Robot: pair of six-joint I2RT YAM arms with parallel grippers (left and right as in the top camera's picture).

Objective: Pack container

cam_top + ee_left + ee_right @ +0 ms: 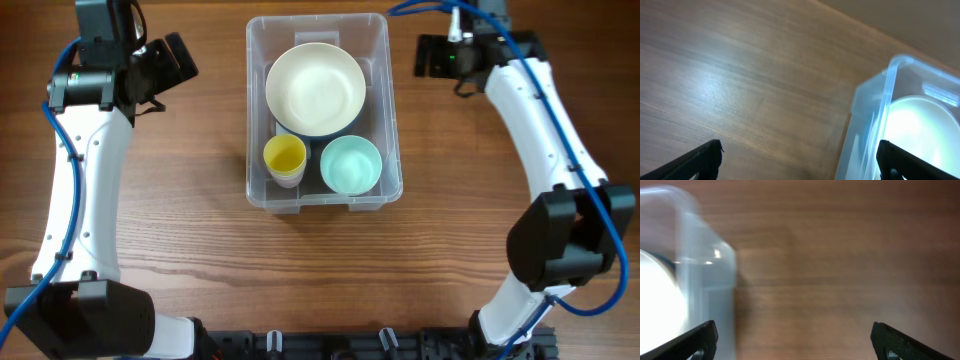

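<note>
The clear plastic container (388,120) stands at the top middle of the table. It holds a large cream bowl (315,88), a yellow cup (284,157) and a mint green bowl (351,165). My left gripper (178,58) is open and empty, above the table left of the container. In the left wrist view the gripper (799,160) spans the container's edge (867,115). My right gripper (428,55) is open and empty, right of the container. In the right wrist view the gripper (794,339) is over bare wood beside the container's corner (710,275).
The wooden table (200,230) surrounds the container. The arm bases sit at the front edge (330,345).
</note>
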